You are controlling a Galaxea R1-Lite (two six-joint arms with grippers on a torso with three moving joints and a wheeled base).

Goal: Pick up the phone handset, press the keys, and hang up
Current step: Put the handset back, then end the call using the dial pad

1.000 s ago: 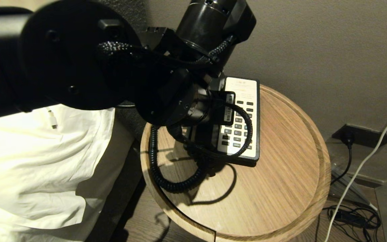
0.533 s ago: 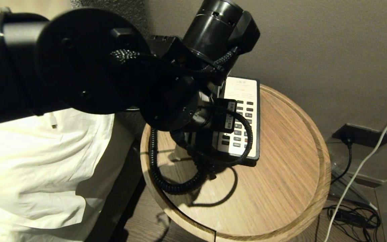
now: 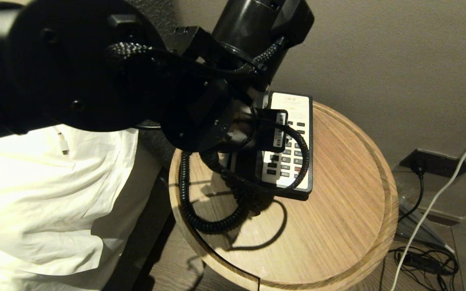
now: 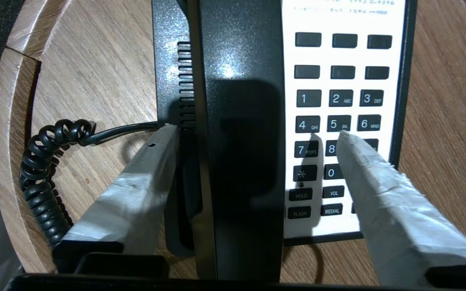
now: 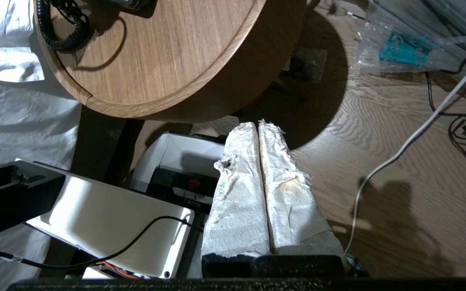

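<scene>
Left wrist view: the handset (image 4: pixel 239 133) lies in its cradle on the phone base, left of the keys (image 4: pixel 332 121). The left gripper (image 4: pixel 257 133) straddles it, jaws spread wide, fingers clear of its sides. The right gripper (image 5: pixel 257 125) hangs pressed closed beside the round table (image 5: pixel 168 60).

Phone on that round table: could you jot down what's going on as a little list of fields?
handset: lying on the phone base, beside the keys
keys: grid on white faceplate, partly behind one finger
left end effector: over the handset, fingers spread either side, not gripping
right end effector: off the table, low over the floor, fingers together, empty
cord: coiled on the table
</scene>
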